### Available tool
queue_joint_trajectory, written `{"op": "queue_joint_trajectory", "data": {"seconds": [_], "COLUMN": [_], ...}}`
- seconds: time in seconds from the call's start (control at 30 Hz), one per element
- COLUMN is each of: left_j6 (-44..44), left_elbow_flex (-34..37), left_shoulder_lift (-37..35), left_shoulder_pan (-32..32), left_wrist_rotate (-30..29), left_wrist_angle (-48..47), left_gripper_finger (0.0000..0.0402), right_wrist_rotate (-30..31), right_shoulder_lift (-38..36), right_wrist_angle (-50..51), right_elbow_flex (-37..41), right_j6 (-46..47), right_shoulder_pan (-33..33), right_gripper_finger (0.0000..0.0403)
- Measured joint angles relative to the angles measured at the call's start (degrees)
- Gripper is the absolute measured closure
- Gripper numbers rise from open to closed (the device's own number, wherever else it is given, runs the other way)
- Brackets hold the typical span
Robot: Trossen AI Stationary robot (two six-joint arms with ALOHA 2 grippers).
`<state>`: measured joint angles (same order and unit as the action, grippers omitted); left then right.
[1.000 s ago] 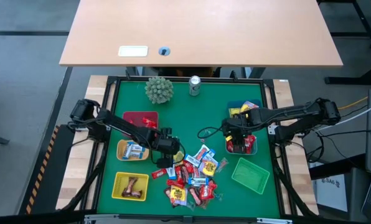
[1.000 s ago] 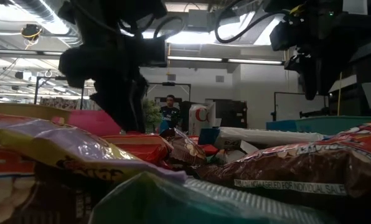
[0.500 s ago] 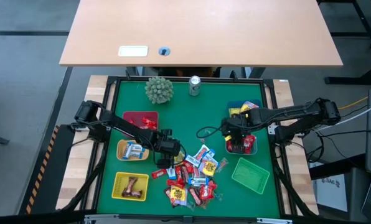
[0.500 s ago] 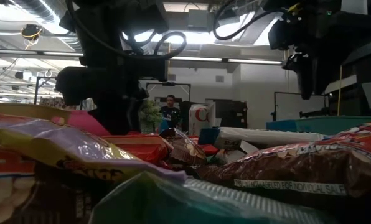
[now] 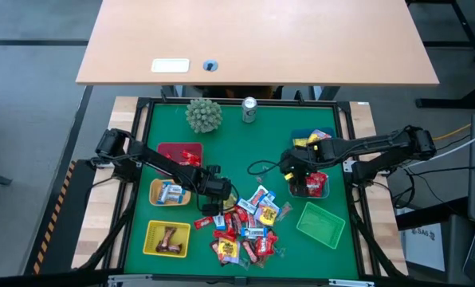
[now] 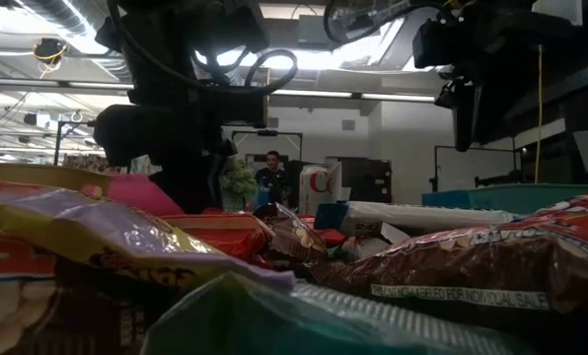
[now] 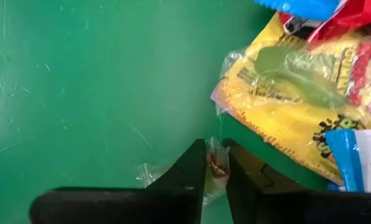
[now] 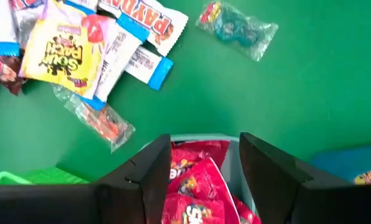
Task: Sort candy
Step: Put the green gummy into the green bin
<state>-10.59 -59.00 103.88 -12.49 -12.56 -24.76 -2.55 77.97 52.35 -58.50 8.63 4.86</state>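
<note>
Green mat (image 5: pixel 245 143) holds ball and can beyond pile | left claw (image 7: pixel 214 163) pinches clear-wrapped candy (image 7: pixel 216 165) | right claw (image 8: pixel 204 163) open

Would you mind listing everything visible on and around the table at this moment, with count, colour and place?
Candy pile: dozens, red, yellow, blue-white and brown wrappers, near middle of the green mat.
Clear-wrapped candy: at least three, clear wrappers; one with a red centre between the left gripper's fingers, the others by the pile's right side.
Baskets: six; red and two yellow on the left; blue, a clear one with red packets, and green on the right.
Spiky ball: one, green, far edge of the mat.
Can: one, silver, beside the ball.
Desk: one, light wood, beyond the mat.
Person: one, in the far room.
Left gripper: closed on the clear-wrapped candy at the pile's left edge.
Right gripper: open, above the clear basket.
</note>
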Motion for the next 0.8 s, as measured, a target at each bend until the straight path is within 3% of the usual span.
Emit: {"op": "queue_joint_trajectory", "data": {"seconds": [0.27, 0.8], "left_j6": [-2.76, -3.80], "left_elbow_flex": [-1.34, -17.42], "left_shoulder_lift": [-0.31, -0.44], "left_shoulder_pan": [0.13, 1.96], "left_wrist_rotate": [-0.12, -0.44], "left_wrist_angle": [2.32, 6.47], "left_gripper_finger": [0.0399, 0.0401], "right_wrist_rotate": [0.00, -0.04], "right_shoulder_lift": [0.00, 0.00], "right_wrist_angle": [-4.40, -21.91], "right_elbow_flex": [0.00, 0.00], "right_j6": [-0.04, -11.19], "right_shoulder_pan": [0.00, 0.00], "right_gripper_finger": [0.0214, 0.0214]}}
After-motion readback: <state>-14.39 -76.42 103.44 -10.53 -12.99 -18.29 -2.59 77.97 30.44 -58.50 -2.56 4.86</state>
